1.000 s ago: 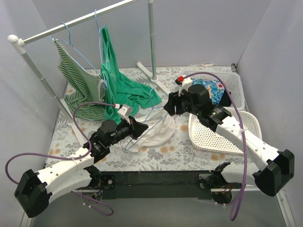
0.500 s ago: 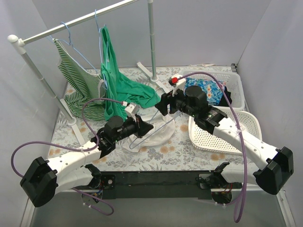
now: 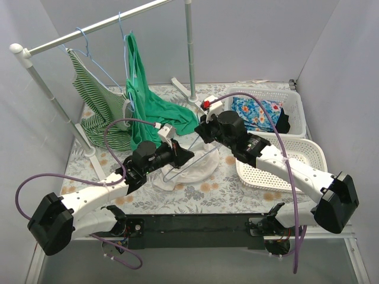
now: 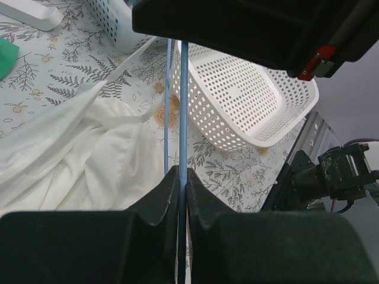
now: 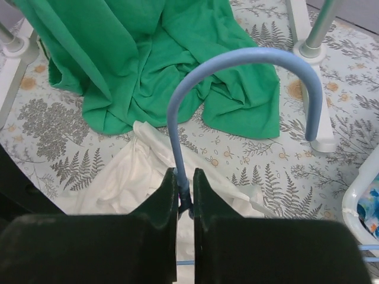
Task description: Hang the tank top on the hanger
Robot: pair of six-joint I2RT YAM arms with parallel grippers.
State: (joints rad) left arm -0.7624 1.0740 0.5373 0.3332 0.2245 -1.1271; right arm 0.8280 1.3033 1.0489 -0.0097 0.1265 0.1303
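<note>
The hanger (image 5: 249, 53) is clamped at its neck by the right claw (image 5: 185, 177), its wire seemingly by the left claw (image 4: 182, 177).

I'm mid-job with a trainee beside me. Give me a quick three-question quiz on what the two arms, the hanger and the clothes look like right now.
1. Fill in: the garment heaped on the table just behind the tank top is coloured ____.
2. True or false: the right gripper has its jaws closed on the hanger at the neck just below the hook.
3. Choose one: the left gripper is A) shut on the hanger's wire, B) shut on the tank top, C) open, holding nothing.

Key: 1 green; 2 true; 3 A.
</note>
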